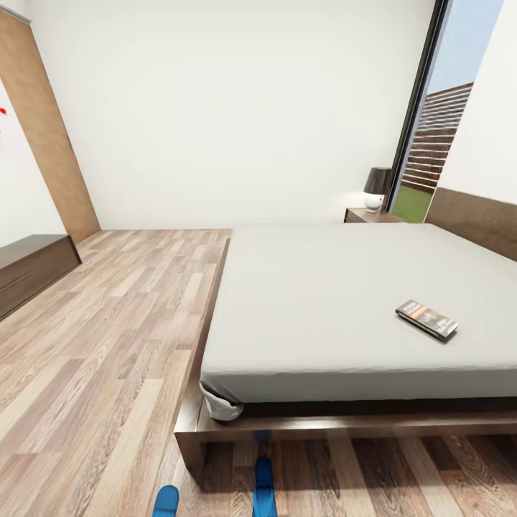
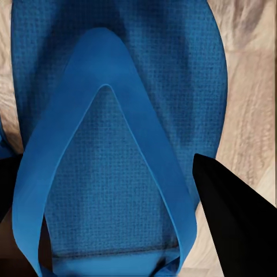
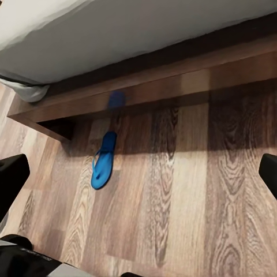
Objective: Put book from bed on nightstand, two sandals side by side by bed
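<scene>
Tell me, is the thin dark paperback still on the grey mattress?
Yes. The thin dark paperback lies flat on the pale grey mattress, near its right side, untouched.

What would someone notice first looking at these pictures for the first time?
The big bed with its pale grey mattress takes up the right side of the room, with a dark book lying flat on it near the right edge. One bright blue sandal lies on the wood floor at the bed's foot, and the left gripper holds the other sandal, a finger on either side.

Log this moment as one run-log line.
left gripper: holding sandal | right gripper: open, empty | book: on bed | second sandal: floor by bed
</scene>
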Robot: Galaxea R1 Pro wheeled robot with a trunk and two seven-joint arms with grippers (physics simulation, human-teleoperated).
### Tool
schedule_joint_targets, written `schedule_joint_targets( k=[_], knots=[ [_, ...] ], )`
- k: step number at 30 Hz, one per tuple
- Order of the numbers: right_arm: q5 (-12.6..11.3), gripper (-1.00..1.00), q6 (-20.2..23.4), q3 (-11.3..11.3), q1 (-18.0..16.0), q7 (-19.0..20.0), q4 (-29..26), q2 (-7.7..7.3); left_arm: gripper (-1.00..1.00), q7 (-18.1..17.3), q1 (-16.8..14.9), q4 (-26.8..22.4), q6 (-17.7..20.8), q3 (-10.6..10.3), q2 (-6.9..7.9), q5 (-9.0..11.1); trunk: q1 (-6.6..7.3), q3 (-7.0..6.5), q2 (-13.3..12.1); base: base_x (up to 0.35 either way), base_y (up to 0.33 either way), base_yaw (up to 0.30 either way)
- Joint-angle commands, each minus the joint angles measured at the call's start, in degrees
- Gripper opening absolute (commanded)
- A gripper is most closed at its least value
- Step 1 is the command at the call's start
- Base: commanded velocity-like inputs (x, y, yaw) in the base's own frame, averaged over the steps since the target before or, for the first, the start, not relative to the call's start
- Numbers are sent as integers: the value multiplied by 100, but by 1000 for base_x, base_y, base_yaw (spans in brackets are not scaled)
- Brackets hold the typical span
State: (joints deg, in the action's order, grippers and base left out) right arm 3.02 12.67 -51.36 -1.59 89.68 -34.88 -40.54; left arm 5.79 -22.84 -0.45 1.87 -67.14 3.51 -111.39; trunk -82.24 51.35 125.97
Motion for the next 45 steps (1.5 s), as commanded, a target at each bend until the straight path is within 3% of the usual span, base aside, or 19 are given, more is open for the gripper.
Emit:
schedule_joint_targets(
  k=[1,8,14,22,39,45],
  knots=[
    [32,100,59,-23,-8,32,-3,2,-100,2,-4,-4,1,17,1,-63,1,5,2,0,0,0],
    [32,100,59,-23,-8,32,-6,2,-100,-43,-9,-6,-54,10,-7,-59,-131,113,243,0,0,0],
    [32,100,54,-23,-8,32,-4,2,-100,-131,-12,-6,-143,9,-8,-58,-131,113,243,0,0,0],
    [32,100,52,-21,-8,32,-2,2,-100,-161,-14,-7,-451,8,-8,-51,-306,256,564,0,0,0],
    [32,100,52,12,-8,32,-9,2,-100,-242,-16,-7,-659,8,-2,-49,-306,256,564,0,0,0],
    [32,100,52,12,-8,32,-10,2,-100,-232,-17,-7,-661,8,0,-54,-394,328,724,0,0,0]
  ],
)
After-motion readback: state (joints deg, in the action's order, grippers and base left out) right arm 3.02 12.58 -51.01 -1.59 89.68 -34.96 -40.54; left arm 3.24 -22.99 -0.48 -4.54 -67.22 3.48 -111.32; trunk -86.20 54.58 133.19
